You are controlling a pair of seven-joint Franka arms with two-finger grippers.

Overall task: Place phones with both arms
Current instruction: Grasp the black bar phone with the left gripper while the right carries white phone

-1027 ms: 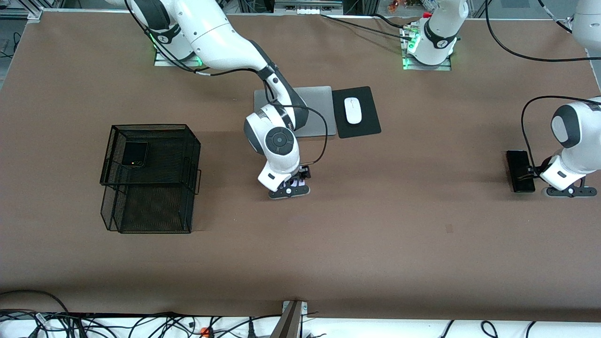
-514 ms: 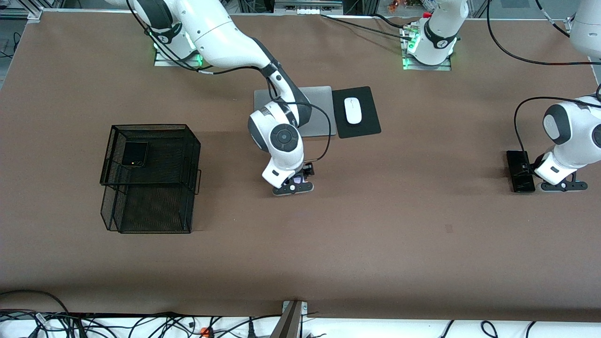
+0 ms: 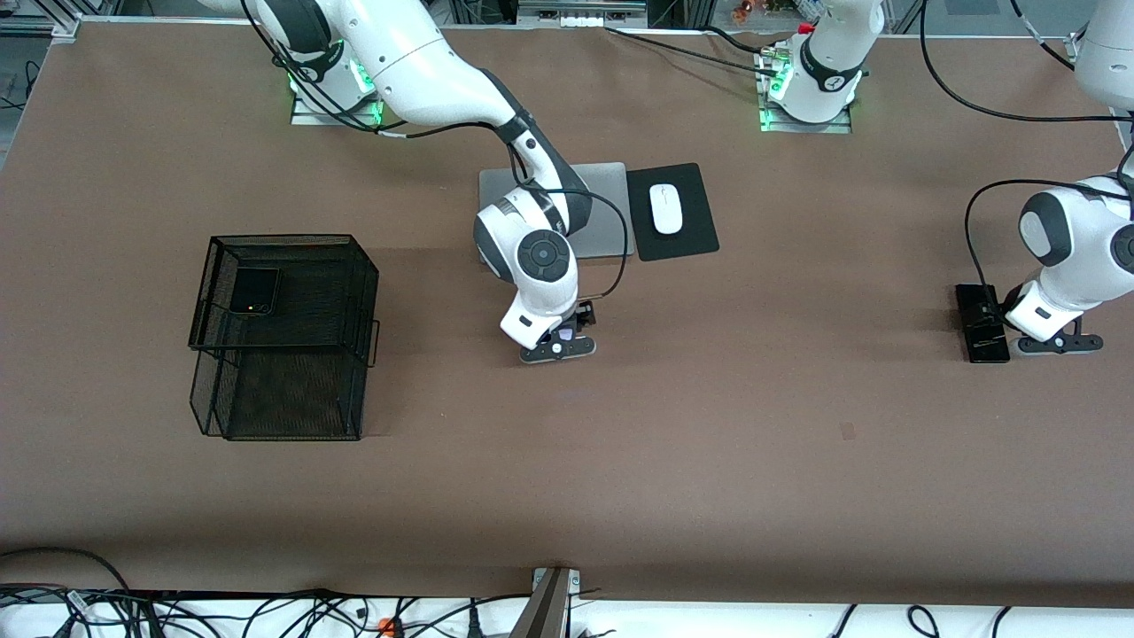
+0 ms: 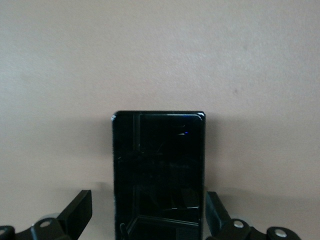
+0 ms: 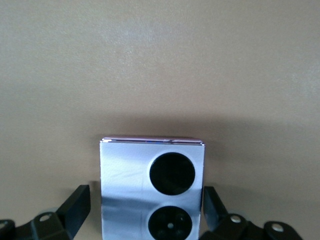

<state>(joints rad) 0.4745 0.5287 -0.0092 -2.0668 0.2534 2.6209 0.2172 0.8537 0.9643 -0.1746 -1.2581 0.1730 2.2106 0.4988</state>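
Table (image 3: 797,496), front view as the dial.

The right arm (image 3: 425,71) reaches to the centre. The left arm (image 3: 1063,239) works at three o'clock.

The mesh basket (image 3: 283,399) stands at nine o'clock, with the black flip phone (image 3: 254,291) on its upper tier.

The laptop (image 3: 602,190) lies toward twelve.

The right gripper (image 5: 147,200) is low at six o'clock from the laptop. Its fingers are spread, straddling the lilac-white phone (image 5: 150,170), with a gap on one side.

The left gripper (image 4: 149,205) is likewise unclenched, astride the long black slab (image 4: 159,170), which lies flat on the table.

Judgement: two grasps are pending. Next, squeeze squarely on each phone's edges, then lift and carry it toward nine o'clock.
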